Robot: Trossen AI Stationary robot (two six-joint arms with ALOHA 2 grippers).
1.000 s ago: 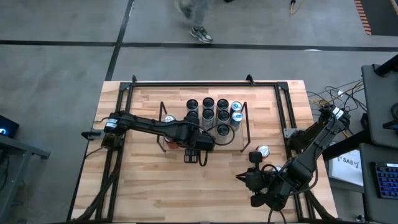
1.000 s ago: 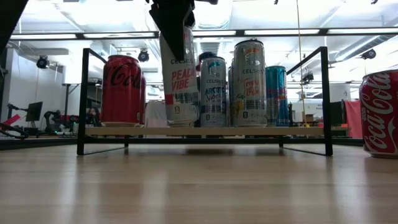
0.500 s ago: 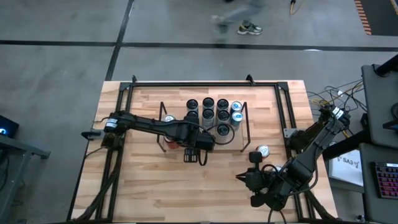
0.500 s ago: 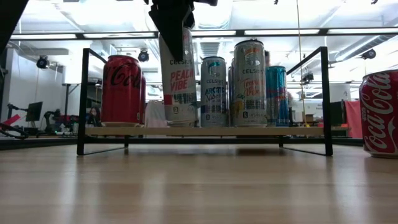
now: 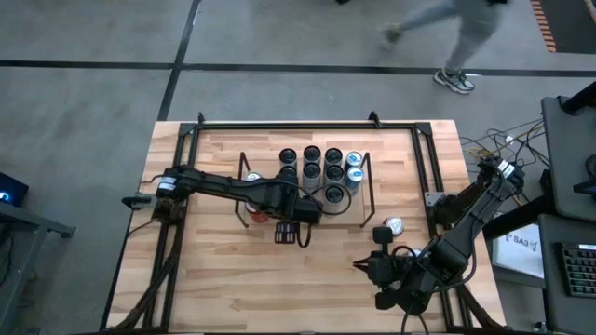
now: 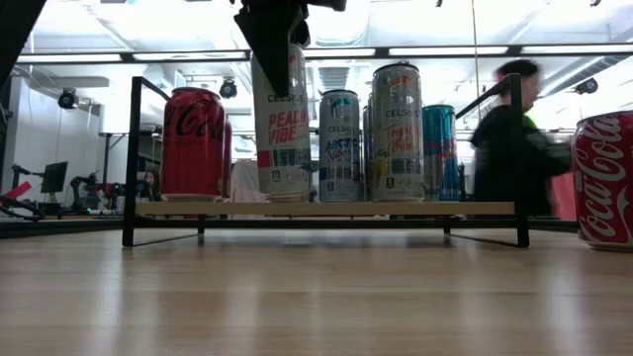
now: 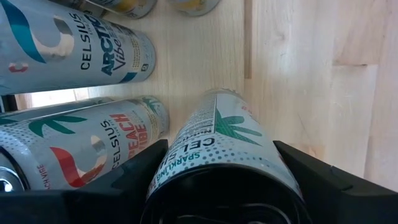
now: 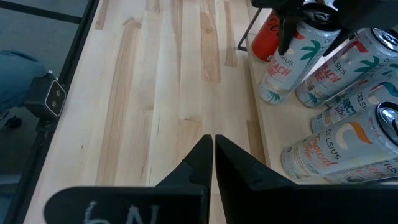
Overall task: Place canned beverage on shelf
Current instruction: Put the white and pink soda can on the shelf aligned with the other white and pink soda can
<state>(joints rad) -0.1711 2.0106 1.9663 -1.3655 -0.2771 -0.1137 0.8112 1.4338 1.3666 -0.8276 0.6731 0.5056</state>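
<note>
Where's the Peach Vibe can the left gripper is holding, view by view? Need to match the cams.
High: hidden under the left gripper at the shelf's front edge.
Low: Peach Vibe can, left of centre, upright on the shelf, gripper on top.
Left wrist: bottom centre, between the fingers.
Right wrist: top right, tilted in frame.
Shared landmark: red Coca-Cola can beside it on the shelf.

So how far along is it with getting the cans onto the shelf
Done: the shelf already carries a red cola can and several slim cans. In hand: the left hand grips the Peach Vibe can from above, at the shelf's front edge, not released. Left: let go of it, then likely the cola can on the table near the idle right hand.
</note>
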